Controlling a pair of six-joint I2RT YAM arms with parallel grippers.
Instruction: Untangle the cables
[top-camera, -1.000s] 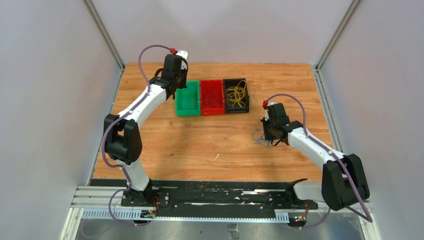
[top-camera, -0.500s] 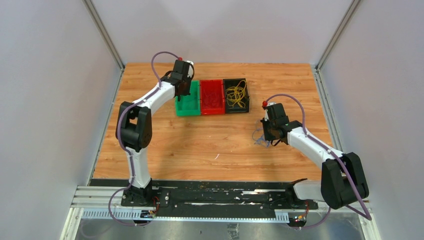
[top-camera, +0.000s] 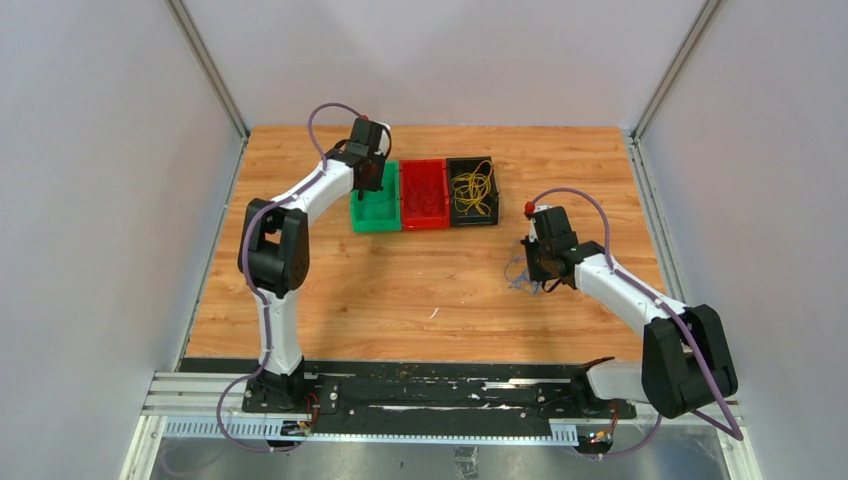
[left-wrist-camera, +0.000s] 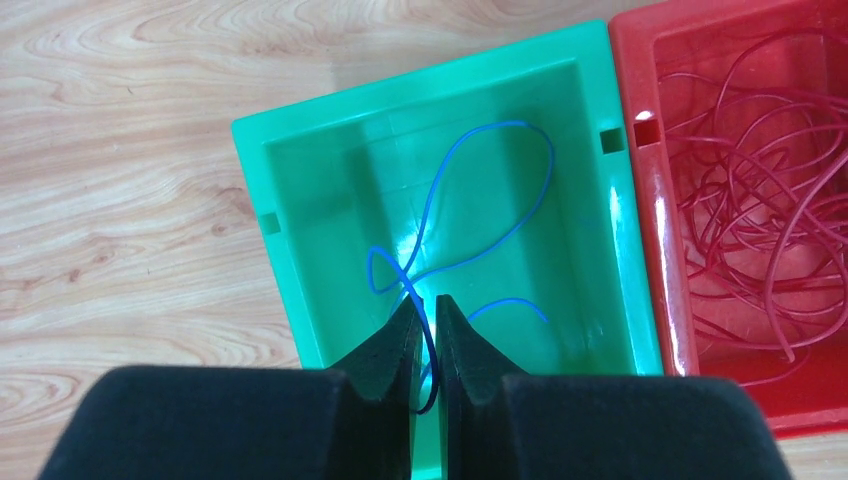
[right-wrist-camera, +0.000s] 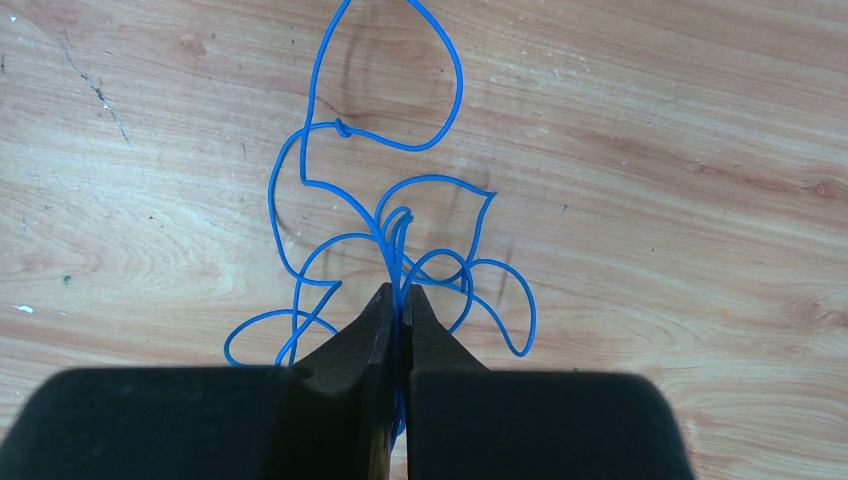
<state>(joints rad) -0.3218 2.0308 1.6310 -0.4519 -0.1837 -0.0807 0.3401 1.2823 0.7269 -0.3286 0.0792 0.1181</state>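
Three small bins are sitting side by side in the upper middle of the top view on the wooden table (top-camera: 420, 290). The green bin (left-wrist-camera: 255, 180), at the left of the row, is holding a single blue cable (left-wrist-camera: 500, 124), which is looping across its floor. The red bin (left-wrist-camera: 640, 60) in the middle is holding a loose heap of red cables (left-wrist-camera: 745, 215). The black bin (top-camera: 473, 222), at the right of the row, is holding coiled yellow cables (top-camera: 471, 188).

The left gripper (left-wrist-camera: 427, 305) is hanging over the near part of the green bin, its jaws drawn almost together with only a thin slit between them. A strand of the blue cable is running through that slit, but whether it is being pinched cannot be told.

At centre right of the top view, the right gripper (right-wrist-camera: 399, 295) is sitting low over the bare table with its jaws closed to a hairline on strands of a blue tangle (right-wrist-camera: 342, 127). This tangle is lying on the wood, well apart from the bins, and is spreading toward the top of the wrist view.

Compared with a second ago, the left arm's elbow has swung inward from the lower left, and its gripper has come down over the green bin. The right arm and the blue tangle are staying where they were.
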